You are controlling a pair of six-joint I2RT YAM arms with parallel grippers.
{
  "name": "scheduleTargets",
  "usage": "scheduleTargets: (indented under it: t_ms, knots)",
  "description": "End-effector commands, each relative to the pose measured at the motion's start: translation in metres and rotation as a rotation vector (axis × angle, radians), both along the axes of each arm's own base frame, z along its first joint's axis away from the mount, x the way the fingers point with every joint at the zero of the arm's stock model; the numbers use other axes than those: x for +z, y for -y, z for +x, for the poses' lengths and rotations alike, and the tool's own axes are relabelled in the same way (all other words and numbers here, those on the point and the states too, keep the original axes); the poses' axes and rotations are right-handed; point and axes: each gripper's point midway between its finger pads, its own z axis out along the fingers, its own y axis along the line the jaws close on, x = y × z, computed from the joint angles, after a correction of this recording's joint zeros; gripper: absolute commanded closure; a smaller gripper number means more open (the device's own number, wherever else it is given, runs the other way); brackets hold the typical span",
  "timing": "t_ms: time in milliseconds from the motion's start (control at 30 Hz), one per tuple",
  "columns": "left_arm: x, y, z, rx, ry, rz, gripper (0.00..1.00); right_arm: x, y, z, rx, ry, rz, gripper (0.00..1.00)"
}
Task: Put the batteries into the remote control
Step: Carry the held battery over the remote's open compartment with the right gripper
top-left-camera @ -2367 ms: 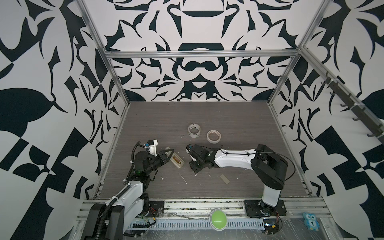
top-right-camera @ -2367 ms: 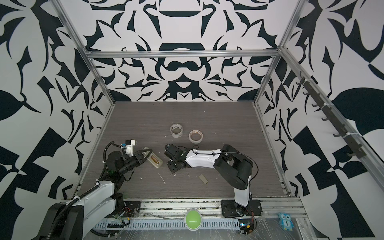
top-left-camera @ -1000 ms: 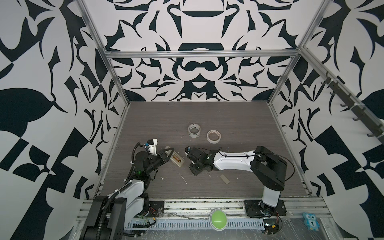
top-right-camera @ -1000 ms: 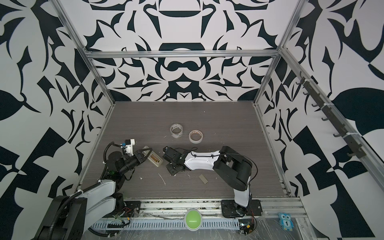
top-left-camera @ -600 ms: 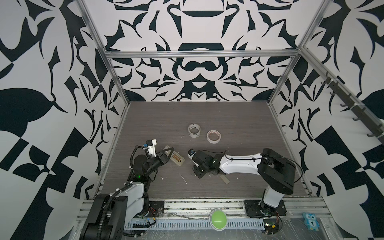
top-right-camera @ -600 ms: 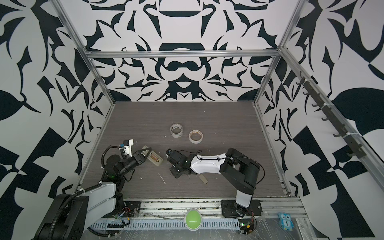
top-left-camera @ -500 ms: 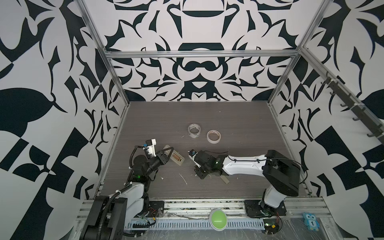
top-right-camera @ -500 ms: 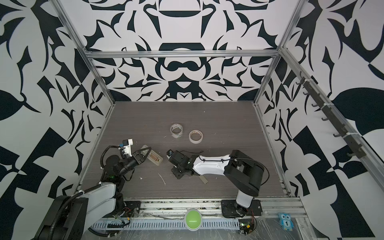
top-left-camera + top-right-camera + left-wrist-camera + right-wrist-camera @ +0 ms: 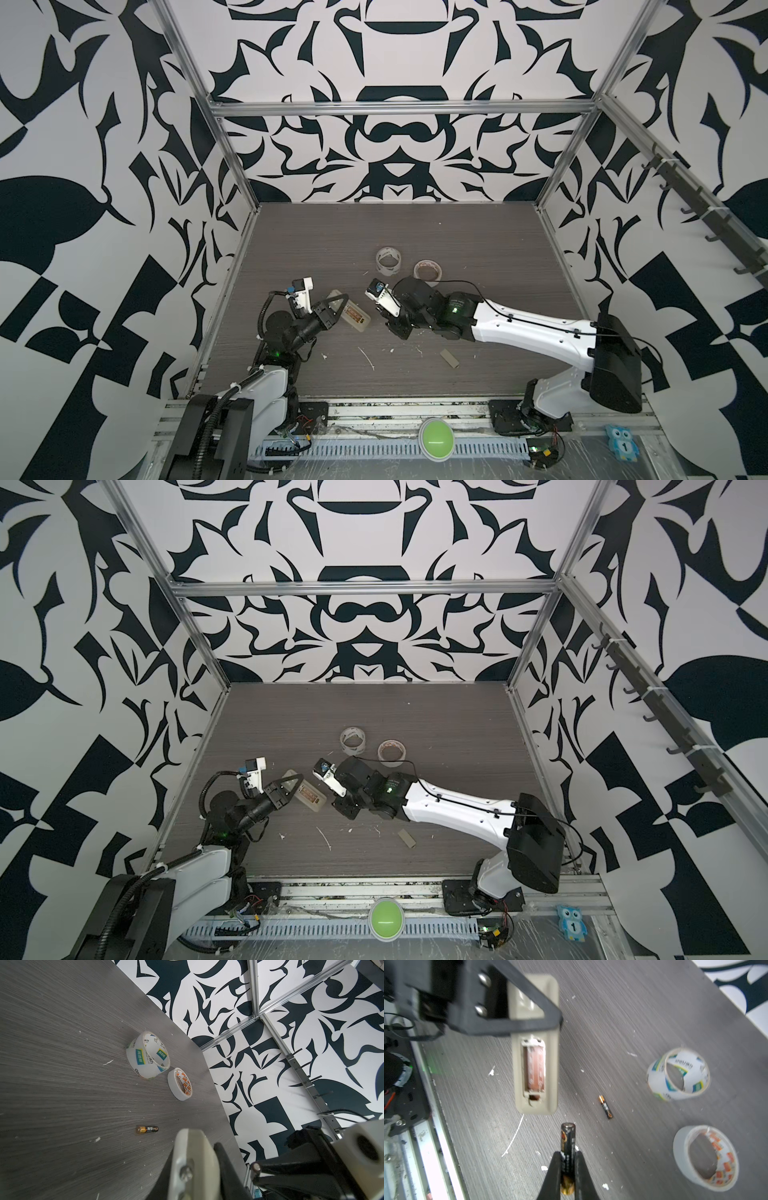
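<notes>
The remote control (image 9: 535, 1076) is pale and slim, lying back-up with its battery compartment (image 9: 534, 1070) open. My left gripper (image 9: 338, 305) (image 9: 293, 787) (image 9: 508, 1012) is shut on its top end; in the left wrist view the remote (image 9: 193, 1167) shows edge-on between the black fingers. My right gripper (image 9: 568, 1156) (image 9: 394, 328) is shut on one of the batteries (image 9: 568, 1140), which points at the remote's lower end, a short way off. A second battery (image 9: 606, 1107) (image 9: 147, 1129) lies loose on the table beside the remote.
A clear tape roll (image 9: 388, 259) (image 9: 678, 1074) and a white tape roll (image 9: 428, 270) (image 9: 705, 1155) lie behind the grippers. A small grey-beige flat piece (image 9: 449, 358) (image 9: 406, 838) lies nearer the front. White flecks dot the grey table (image 9: 415, 232).
The right arm's elbow has swung out to the right while its gripper stays near the remote with the battery. The left gripper has kept the remote in about the same place.
</notes>
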Motion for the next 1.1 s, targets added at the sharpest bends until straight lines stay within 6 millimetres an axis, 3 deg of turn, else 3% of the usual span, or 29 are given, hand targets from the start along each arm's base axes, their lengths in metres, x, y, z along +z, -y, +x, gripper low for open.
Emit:
scheduleTargets:
  t_ms: [0, 200, 800, 1067]
  knots:
    - [0.014, 0.002, -0.001, -0.015, 0.047, -0.028, 1.0, 0.017, -0.013, -0.005, 0.069, 0.018, -0.015, 1.0]
    - [0.019, -0.001, 0.004, 0.01, 0.036, -0.073, 1.0, 0.023, -0.03, -0.004, 0.085, 0.015, -0.05, 1.0]
    - [0.02, 0.003, 0.006, -0.014, 0.037, -0.134, 1.0, 0.01, -0.059, 0.008, 0.112, 0.006, -0.15, 1.0]
    - [0.024, 0.005, 0.007, -0.028, 0.05, -0.128, 1.0, 0.002, -0.063, 0.014, 0.096, 0.003, -0.18, 1.0]
